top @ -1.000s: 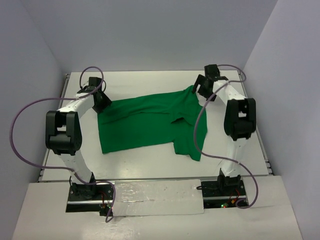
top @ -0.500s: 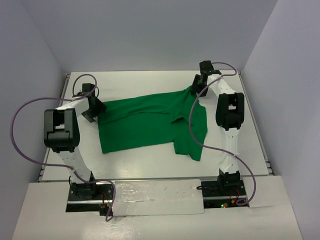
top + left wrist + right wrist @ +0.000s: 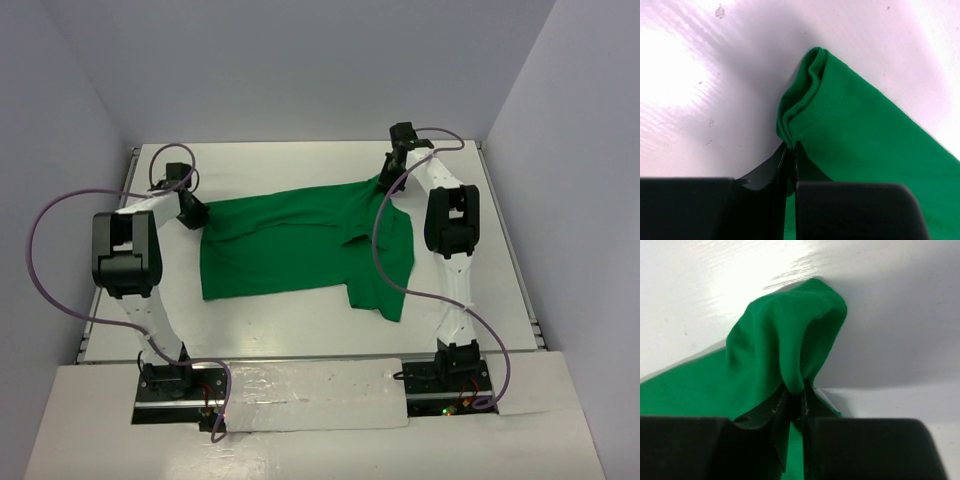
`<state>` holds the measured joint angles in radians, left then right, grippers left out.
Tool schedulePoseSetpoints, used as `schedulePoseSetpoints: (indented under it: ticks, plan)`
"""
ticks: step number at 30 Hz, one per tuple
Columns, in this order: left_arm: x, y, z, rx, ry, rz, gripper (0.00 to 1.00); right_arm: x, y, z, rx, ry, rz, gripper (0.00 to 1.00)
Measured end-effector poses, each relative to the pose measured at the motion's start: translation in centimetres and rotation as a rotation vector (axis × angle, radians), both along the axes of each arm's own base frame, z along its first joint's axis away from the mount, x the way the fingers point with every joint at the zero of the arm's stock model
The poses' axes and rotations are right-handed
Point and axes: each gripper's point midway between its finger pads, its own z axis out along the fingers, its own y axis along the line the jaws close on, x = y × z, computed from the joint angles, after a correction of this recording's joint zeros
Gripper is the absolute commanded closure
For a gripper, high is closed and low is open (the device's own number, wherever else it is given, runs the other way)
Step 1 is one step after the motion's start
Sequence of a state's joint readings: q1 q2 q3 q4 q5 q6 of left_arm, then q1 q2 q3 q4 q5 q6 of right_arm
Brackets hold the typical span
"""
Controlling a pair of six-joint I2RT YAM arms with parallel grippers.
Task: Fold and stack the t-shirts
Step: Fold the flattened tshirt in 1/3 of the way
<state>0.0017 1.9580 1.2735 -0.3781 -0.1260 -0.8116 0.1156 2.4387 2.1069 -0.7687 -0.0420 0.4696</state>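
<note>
A bright green t-shirt [image 3: 300, 245] lies spread across the white table [image 3: 300, 330], its right part folded over on itself. My left gripper [image 3: 196, 214] is at the shirt's far left corner and is shut on a bunched fold of the green cloth [image 3: 805, 107]; in the left wrist view its tips [image 3: 790, 146] pinch the hem. My right gripper [image 3: 385, 180] is at the shirt's far right corner, shut on a raised peak of the fabric [image 3: 790, 340]; in the right wrist view the tips [image 3: 797, 390] clamp the cloth.
Grey walls enclose the table on three sides. Purple cables [image 3: 60, 240] loop from both arms. The arm bases [image 3: 170, 385] sit on a foil-covered strip at the near edge.
Both grippers went from open to shut on the shirt's far corners. The left one shifted slightly outward and back, the right one moved left onto the corner.
</note>
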Motion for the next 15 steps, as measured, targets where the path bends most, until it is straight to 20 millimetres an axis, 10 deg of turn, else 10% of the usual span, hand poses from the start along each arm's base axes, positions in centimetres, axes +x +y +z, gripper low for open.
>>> schedulePoseSetpoints:
  ticks: [15]
  plan:
    - [6.9,0.9,0.4,-0.068,-0.021,-0.001,0.90,1.9,-2.8,0.3,-0.010,-0.017,-0.225,0.91]
